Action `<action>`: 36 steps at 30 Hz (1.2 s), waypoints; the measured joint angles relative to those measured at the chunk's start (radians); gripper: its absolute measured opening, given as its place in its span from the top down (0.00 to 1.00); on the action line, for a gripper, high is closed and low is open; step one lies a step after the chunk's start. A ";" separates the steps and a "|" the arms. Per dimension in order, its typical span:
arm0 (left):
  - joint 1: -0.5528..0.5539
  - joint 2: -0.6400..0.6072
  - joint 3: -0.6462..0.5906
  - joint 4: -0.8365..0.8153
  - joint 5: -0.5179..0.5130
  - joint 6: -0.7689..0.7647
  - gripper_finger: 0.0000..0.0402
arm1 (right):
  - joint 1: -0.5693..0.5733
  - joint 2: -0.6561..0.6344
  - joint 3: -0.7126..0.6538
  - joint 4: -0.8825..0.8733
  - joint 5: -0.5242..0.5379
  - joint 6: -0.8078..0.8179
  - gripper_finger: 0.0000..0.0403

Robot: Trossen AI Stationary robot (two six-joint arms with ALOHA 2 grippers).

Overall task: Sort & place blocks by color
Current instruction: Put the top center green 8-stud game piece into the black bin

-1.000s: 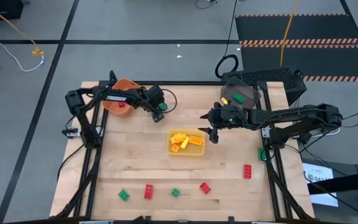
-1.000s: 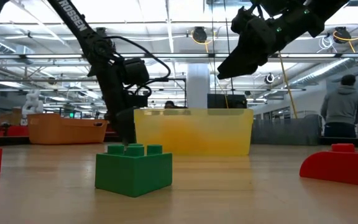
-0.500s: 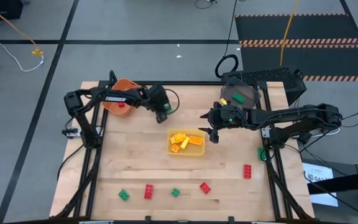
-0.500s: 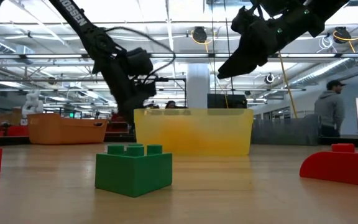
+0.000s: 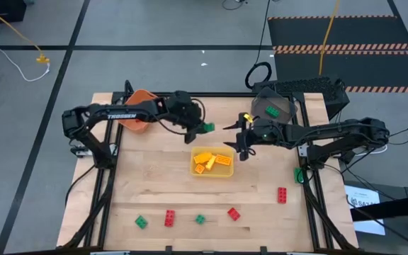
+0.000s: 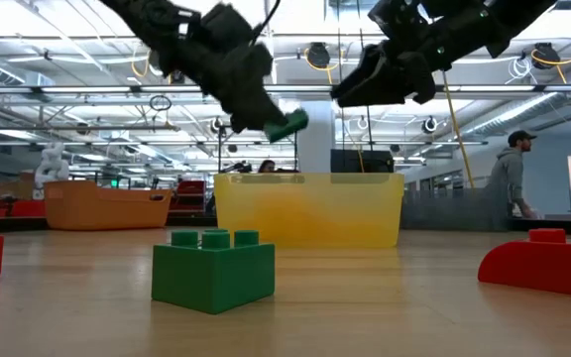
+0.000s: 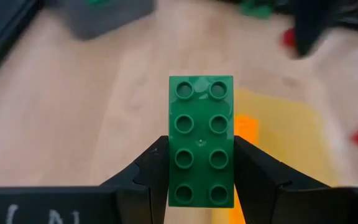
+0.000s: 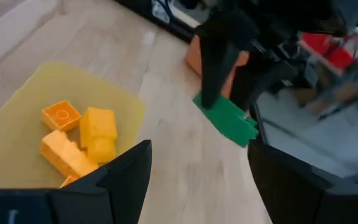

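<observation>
My left gripper [image 5: 200, 127] is shut on a green two-by-four studded brick [image 7: 201, 140], held in the air between the orange bin [image 5: 142, 106] and the yellow bin [image 5: 212, 163]. The brick also shows in the low view [image 6: 287, 125] and in the right wrist view [image 8: 225, 118]. My right gripper [image 5: 234, 142] hovers open just right of it, over the yellow bin's far right corner, touching nothing. Yellow bricks [image 8: 79, 140] lie in the yellow bin. Loose on the table rest a green brick [image 5: 141, 222], a red brick [image 5: 169, 217], a green brick [image 5: 200, 219] and a red brick [image 5: 233, 213]. My left gripper pinches the green brick between its two fingers [image 7: 151, 168], one on each long side [image 7: 170, 180], over the half nearer the wrist. The fingers slant down toward the table's right. The brick is lifted clear, its other half [image 7: 201, 93] sticking out past the fingertips.
The dark grey bin [image 5: 275, 106] at the far right holds a green brick. A red brick [image 5: 139, 120] lies in the orange bin. Another red brick [image 5: 281, 195] and a green one [image 5: 298, 175] sit near the right edge. A person [image 6: 512, 178] walks in the room behind.
My left gripper has risen from the table beside the orange bin and swung toward the table's right, carrying the green brick, which is now lifted clear and close to my right gripper. My right gripper has tipped up a little, staying open.
</observation>
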 joint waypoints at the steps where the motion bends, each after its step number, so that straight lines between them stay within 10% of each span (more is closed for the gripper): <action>1: -0.012 -0.003 0.010 -0.015 0.022 -0.004 0.66 | 0.002 0.007 -0.001 0.021 0.000 -0.023 0.36; 24: -0.156 -0.003 0.062 -0.032 0.060 -0.137 0.64 | 0.124 0.086 0.000 0.219 0.000 -0.265 0.36; 36: -0.158 -0.002 0.061 -0.041 0.057 -0.154 0.63 | 0.124 0.176 0.000 0.291 0.001 -0.286 0.60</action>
